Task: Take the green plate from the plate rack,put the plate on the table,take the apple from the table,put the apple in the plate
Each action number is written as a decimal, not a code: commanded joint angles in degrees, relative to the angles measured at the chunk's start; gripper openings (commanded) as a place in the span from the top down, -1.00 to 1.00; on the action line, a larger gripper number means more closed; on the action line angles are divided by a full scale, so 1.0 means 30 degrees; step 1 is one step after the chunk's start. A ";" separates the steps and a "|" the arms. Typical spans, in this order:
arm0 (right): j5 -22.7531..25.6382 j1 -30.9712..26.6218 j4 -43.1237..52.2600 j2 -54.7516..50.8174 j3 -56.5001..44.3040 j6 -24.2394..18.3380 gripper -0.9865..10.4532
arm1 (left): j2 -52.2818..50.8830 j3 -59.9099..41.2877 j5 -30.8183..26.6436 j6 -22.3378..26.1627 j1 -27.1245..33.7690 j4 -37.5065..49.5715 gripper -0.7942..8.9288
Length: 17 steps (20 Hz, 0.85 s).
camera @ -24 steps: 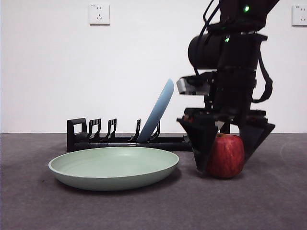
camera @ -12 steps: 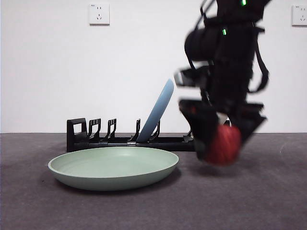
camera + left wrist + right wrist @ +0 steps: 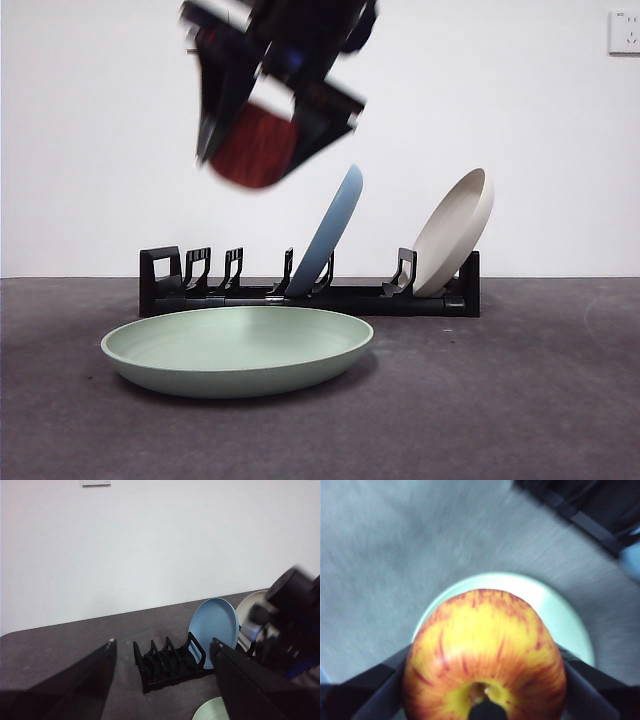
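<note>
Right pincer: pinching round red, yellow-streaked apple, aloft above pale mint round plate on dark grey worktop. Left pincer: spread, holding nothing.

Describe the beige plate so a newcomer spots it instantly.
Find the black plate rack along the back of the table. The beige plate leans in its end slot, farthest from the green plate. Its neighbour, the blue plate, stands mid-rack.

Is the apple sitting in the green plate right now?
No, the apple hangs in the right gripper well above the green plate.
</note>
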 commanded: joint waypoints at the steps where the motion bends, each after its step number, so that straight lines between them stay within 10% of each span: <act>1: 0.0262 0.0160 0.0342 0.1479 -0.0080 0.0109 0.85 | -0.0022 -0.0117 -0.0044 -0.0211 0.0051 -0.0015 0.19; 13: 0.0969 0.0546 -0.0291 0.5056 -0.0080 0.0124 0.81 | -0.0022 -0.0117 -0.0036 -0.0219 0.0051 -0.0714 0.19; 17: 0.0976 0.0612 -0.0335 0.5049 -0.0080 0.0146 0.23 | -0.0022 -0.0117 -0.0036 -0.0219 0.0051 -0.1049 0.19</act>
